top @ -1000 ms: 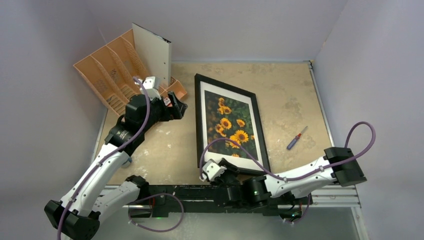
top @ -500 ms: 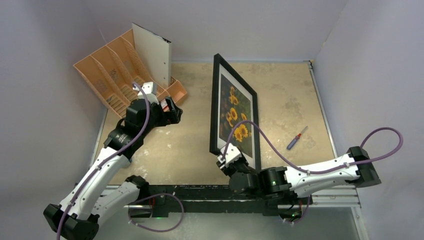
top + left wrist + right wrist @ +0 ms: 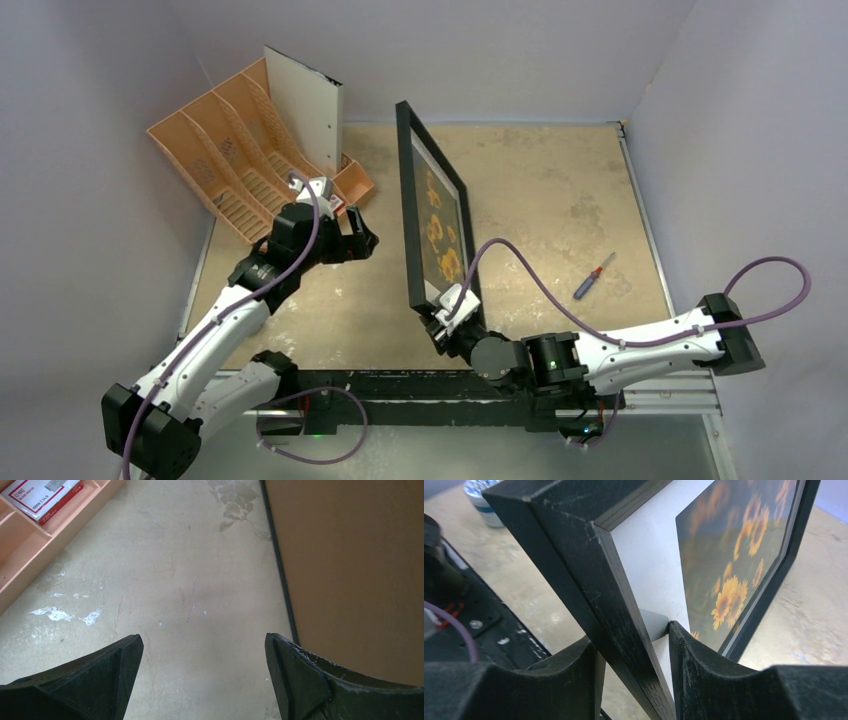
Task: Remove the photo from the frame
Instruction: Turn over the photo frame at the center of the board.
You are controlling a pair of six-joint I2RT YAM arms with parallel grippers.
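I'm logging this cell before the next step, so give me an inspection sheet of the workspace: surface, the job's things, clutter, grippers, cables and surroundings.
Surface: beige table, stained and scuffed white in places.
Job's things: black frame tipped up steeply on edge, brown back toward the left arm; sunflower photo inside it, not yet out.
Clutter: orange file organiser holding a white sheet; screwdriver lying right of the frame.
Grippers: left gripper open over bare table beside the frame's back; right gripper shut on the frame's near edge.
Cables: purple cable on each arm; the right one arcs close to the photo's face.
Surroundings: plain pale walls on three sides.
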